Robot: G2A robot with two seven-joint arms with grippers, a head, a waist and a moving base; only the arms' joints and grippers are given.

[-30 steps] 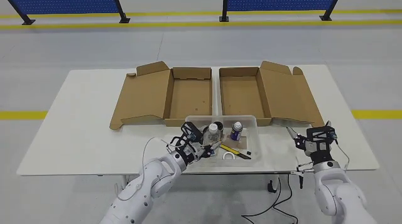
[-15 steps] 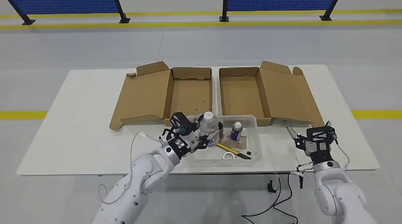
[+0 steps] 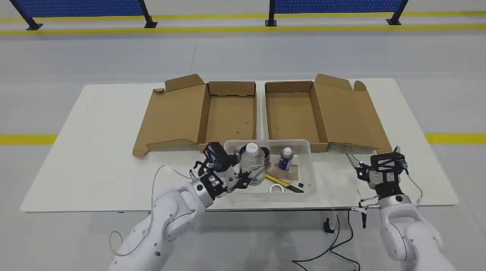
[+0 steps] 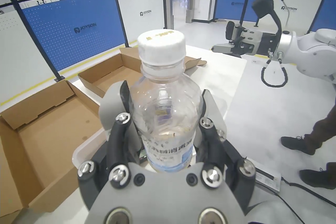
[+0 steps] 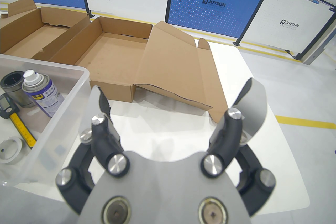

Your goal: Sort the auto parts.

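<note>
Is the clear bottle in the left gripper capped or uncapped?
Capped. A white cap sits on the neck of the clear bottle, which the left gripper holds between its fingers.

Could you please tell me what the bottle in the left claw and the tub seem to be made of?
The clear bottle with a white cap, held in the left claw, looks like thin glossy plastic: you can see through it. The see-through rectangular tub seems faintly frosted plastic: the table shows through its wall.
</note>
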